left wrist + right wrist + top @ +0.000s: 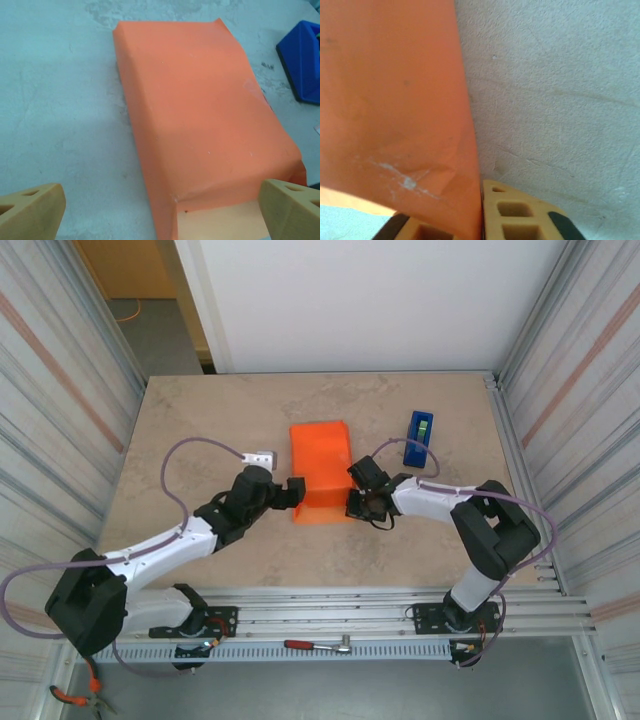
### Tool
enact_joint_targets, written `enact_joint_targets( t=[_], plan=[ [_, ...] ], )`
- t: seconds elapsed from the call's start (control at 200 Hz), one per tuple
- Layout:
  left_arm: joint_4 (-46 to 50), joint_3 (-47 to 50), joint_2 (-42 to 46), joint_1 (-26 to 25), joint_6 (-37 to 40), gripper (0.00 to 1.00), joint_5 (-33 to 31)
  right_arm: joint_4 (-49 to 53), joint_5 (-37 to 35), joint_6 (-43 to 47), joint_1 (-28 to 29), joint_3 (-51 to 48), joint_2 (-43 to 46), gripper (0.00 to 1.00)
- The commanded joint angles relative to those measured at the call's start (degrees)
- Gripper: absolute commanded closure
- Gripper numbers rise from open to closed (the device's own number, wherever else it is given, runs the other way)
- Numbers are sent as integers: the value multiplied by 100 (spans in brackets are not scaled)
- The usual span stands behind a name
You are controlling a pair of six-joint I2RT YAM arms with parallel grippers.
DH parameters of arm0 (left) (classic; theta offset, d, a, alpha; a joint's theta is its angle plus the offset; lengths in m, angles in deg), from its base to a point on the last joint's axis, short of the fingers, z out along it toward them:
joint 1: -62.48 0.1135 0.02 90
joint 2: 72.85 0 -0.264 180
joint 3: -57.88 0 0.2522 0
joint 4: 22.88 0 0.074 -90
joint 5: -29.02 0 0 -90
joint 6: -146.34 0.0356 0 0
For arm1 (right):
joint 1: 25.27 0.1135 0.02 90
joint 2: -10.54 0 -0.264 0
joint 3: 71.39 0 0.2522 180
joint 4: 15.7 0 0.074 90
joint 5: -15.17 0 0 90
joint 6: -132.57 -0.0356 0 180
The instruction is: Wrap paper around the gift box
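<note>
Orange paper sheet (320, 465), thin and plain, lies folded into a long box-like form in the middle of the beige worktop (200, 420). The right gripper (355, 502) has its jaws clamped on the sheet's near right edge; its arm is bent sharply at the elbow, the forearm pointing left. The left gripper (293, 490), jaws wide apart, is just beside the near left edge, on a raised, stretched arm.

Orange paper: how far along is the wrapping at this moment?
Done: the orange paper is folded over the top and down the sides. In hand: the right claw is shut on its near right edge; the left claw stands open at the near end. Remaining: that end gapes unfolded, and the blue tape dispenser sits apart.
</note>
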Motion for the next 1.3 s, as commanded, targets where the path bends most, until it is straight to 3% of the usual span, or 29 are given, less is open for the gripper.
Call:
enact_joint_targets(
  t=[0.0,0.145,0.326,0.506,0.717,0.732,0.772,0.802,0.857,0.922,1.097,1.172,1.223,1.298],
  plan=[
    [-614,50,197,41,596,1,-154,190,-105,79,-100,166,-71,91],
    [-1018,46,178,189,955,1,489,240,-106,109,-146,203,-80,91],
    [-1708,219,-23,214,1092,1,219,241,-101,109,-162,212,-82,94],
    [-897,-296,-381,247,1120,1,178,231,-103,140,-171,187,-83,100],
    [-1054,-283,-566,261,1162,1,140,147,-13,159,-245,98,32,100],
    [-1054,-282,-579,260,1185,1,152,163,-5,158,-248,98,39,95],
    [-1044,-293,-620,261,1243,1,176,215,-16,144,-252,97,79,62],
    [-1033,-321,-654,261,1271,1,168,249,-44,141,-254,91,113,47],
    [-989,-370,-714,261,1340,1,157,279,-73,130,-251,57,195,36],
    [-925,-432,-762,266,1461,1,136,301,-92,125,-253,8,285,34],
    [-808,-627,-904,313,1769,1,128,322,-92,106,-251,-25,301,35],
    [-702,-722,-909,394,1787,1,403,304,-75,100,-251,-26,242,40],
    [-507,-847,-916,458,1778,1,610,286,-57,113,-260,-23,199,52],
    [-36,-1123,-950,531,1906,1,904,254,2,135,-271,-5,144,85]
  ],
)
